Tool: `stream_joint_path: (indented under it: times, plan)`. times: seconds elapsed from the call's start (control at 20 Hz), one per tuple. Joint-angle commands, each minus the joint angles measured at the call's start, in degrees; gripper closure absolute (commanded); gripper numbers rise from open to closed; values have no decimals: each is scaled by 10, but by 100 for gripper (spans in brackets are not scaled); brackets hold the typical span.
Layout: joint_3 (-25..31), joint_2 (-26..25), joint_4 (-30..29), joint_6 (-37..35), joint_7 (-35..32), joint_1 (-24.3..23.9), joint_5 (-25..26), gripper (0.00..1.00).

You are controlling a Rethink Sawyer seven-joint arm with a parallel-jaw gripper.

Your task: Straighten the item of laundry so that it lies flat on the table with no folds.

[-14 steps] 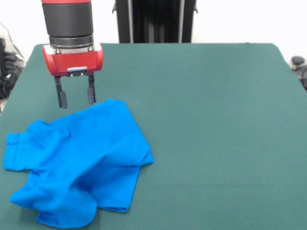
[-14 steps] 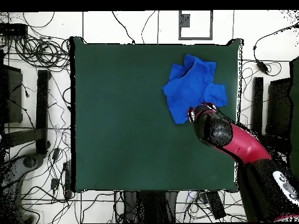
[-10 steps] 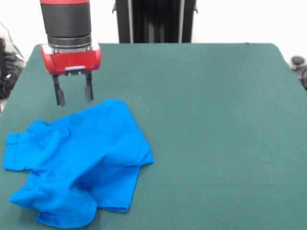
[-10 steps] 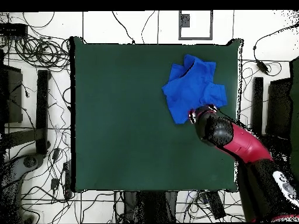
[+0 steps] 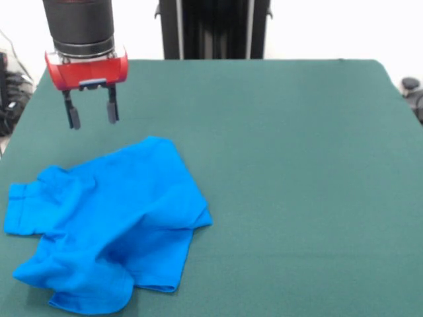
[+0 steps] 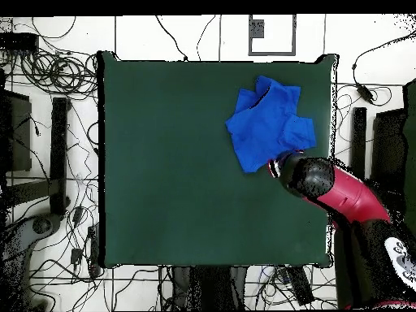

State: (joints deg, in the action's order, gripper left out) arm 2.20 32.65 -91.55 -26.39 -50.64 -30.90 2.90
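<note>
Green felt across nearly the whole front view, white wall and a dark post behind; table (image 5: 297, 165) bare apart from one cloth.

Jaws spread apart, holding nothing, both black fingers (image 5: 112, 109) hanging clear of the felt. Gripper (image 5: 91, 113) set in the upper left of the front view, under a red collar and black wrist. Not touching the shirt; a strip of open green between the fingertips and the nearest blue edge.

Shirt (image 5: 109, 224) crumpled in the lower left of the front view, down and slightly right from the jaws. Nearest part: the rounded top edge around the frame's left-centre. Long axis roughly diagonal, from that top edge down toward the lower-left corner. One sleeve out at the far left edge, a doubled flap along the right side, another fold bunched at the bottom. Far from flat, so straightening judged barely begun. Any next grasp likely to call for a drop down and toward the frame's bottom onto an edge or corner.

Overhead view: shirt (image 6: 268, 123) in the upper right of the table, close to its right edge, much free felt to the left for spreading. Arm (image 6: 337, 191) entering from lower right, its wrist end just below the shirt's lower corner. Fingers hidden under the wrist there; gap to the cloth hard to judge, possibly overlapping. Front view alone showing the open jaws and the height above the felt.
</note>
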Motion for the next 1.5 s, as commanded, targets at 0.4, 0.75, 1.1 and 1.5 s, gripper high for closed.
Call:
stream_joint_path:
  times: [0.4,0.75,1.1,1.5]
  plan:
    - [-22,-45,20,-36,-187,38,-58,0]
    - [-36,-61,20,-14,-215,54,-92,0]
    - [-55,-76,22,1,-247,75,-134,0]
    - [-78,-89,17,24,-339,104,-200,0]
